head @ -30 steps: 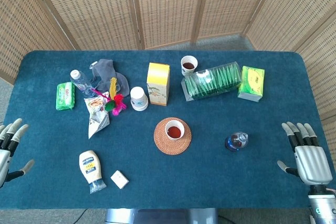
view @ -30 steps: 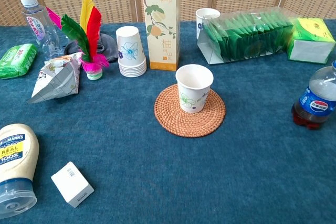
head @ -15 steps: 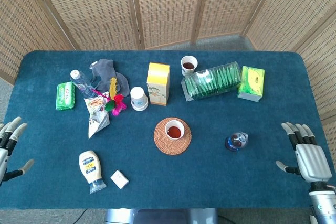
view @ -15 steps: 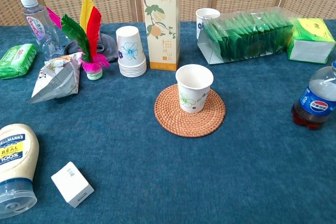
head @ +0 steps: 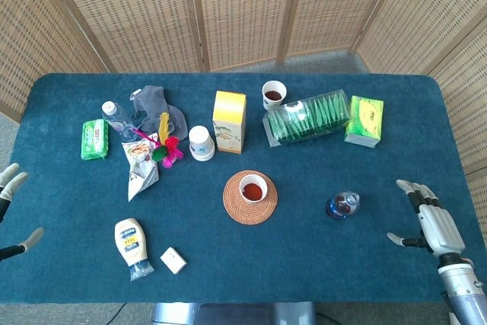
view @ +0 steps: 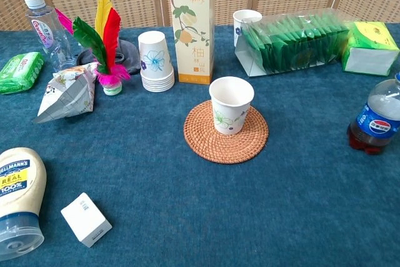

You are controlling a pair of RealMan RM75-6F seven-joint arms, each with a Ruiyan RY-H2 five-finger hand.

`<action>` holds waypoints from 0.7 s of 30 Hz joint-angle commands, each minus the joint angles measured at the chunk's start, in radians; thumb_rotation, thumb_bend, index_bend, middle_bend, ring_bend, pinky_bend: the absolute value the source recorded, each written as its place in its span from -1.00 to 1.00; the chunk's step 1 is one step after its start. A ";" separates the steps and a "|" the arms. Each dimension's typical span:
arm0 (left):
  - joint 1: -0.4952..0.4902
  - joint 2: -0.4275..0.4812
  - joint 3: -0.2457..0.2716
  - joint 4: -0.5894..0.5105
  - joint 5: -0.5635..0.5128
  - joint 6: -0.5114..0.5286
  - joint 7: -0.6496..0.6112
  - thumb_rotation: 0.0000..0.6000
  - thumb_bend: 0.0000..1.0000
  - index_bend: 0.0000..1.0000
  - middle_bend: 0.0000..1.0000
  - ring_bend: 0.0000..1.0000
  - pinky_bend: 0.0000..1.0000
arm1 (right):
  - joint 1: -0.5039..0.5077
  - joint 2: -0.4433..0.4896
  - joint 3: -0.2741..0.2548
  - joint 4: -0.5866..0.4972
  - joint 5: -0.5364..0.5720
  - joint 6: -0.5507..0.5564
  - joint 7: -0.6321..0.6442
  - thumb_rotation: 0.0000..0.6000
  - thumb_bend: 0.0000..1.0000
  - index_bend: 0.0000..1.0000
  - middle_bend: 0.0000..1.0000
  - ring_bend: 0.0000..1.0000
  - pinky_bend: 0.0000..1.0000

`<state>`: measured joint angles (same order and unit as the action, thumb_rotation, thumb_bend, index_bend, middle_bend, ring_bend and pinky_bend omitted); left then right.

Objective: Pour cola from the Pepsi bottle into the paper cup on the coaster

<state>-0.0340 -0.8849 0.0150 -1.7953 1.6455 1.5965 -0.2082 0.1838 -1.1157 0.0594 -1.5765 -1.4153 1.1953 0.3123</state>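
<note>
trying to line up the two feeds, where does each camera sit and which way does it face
Head view: high above the near edge, looking steeply down on the whole table; left hand and right hand show at the sides, fingers apart.
Chest view: low at the near edge, looking across toward the screens; no arm or hand shows.
Shared: cup on the coaster, Pepsi bottle, mayonnaise.

Take the coaster [view: 226,132] as your landmark: the cup [view: 231,105] stands on it. The Pepsi bottle [view: 377,117] stands well to its right. Behind it you find the carton [view: 191,26], with the cup stack [view: 155,62] just left of that. The mayonnaise [view: 19,193] lies far to its front-left.
</note>
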 commanded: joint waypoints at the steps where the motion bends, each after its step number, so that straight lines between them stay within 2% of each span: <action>1: 0.001 0.007 -0.004 0.012 -0.004 0.006 -0.022 1.00 -0.42 -1.00 -1.00 -1.00 -1.00 | 0.017 -0.043 0.013 0.045 0.009 -0.019 0.068 1.00 -1.00 -1.00 -1.00 -1.00 -1.00; 8: 0.000 0.016 -0.004 0.025 -0.007 0.001 -0.057 1.00 -0.42 -1.00 -1.00 -1.00 -1.00 | 0.032 -0.102 0.018 0.114 -0.022 -0.026 0.266 1.00 -1.00 -1.00 -1.00 -1.00 -1.00; 21: -0.005 0.008 -0.004 0.019 -0.017 -0.018 -0.028 1.00 -0.42 -1.00 -1.00 -1.00 -1.00 | 0.059 -0.163 -0.008 0.191 -0.086 -0.033 0.438 1.00 -1.00 -1.00 -1.00 -1.00 -1.00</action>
<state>-0.0377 -0.8761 0.0115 -1.7758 1.6302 1.5797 -0.2388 0.2380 -1.2701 0.0575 -1.3954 -1.4918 1.1627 0.7395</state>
